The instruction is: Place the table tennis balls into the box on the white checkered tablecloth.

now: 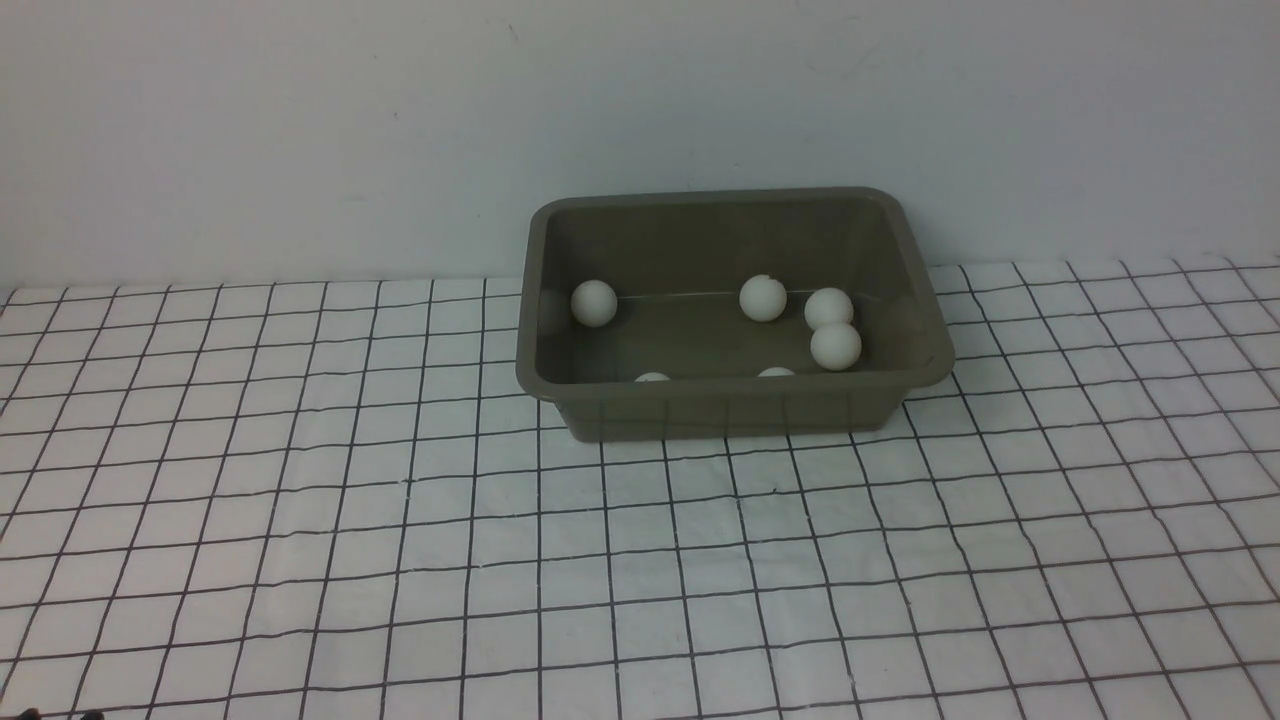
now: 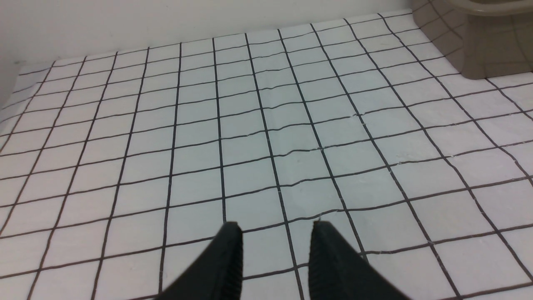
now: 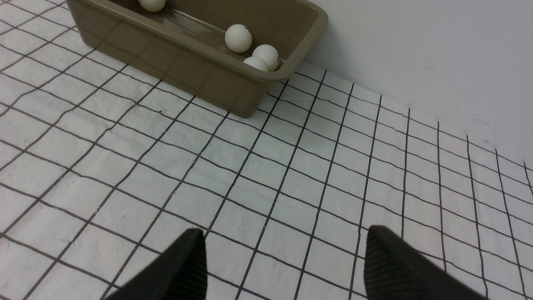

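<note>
Inspector: Both claws were out of the front view, so that view said nothing of their state. It showed the box (image 1: 735,312) standing on the white checkered tablecloth (image 1: 300,520) near the back wall (image 1: 300,120). Six table tennis balls (image 1: 835,346) could be counted inside: four in plain sight and two peeping over the near wall. No ball lay on the cloth that the view covered.

Clerk: And the left wrist view?

Inspector: The left gripper (image 2: 275,233) hung over bare cloth, jaws parted by a moderate gap, holding nothing. Only a corner of the box (image 2: 483,46) showed, well apart from it.

Clerk: The right wrist view?

Inspector: The right gripper (image 3: 283,246) had its jaws standing wide apart, also empty, over the cloth. The box (image 3: 200,71) lay further off with four balls (image 3: 238,38) visible inside.

Clerk: Your judgement on progress?

Inspector: The task appeared finished or very nearly so. Every ball in sight was in the box. Part of the box floor behind the near wall was hidden, so I could not tell whether more balls lay there.
</note>
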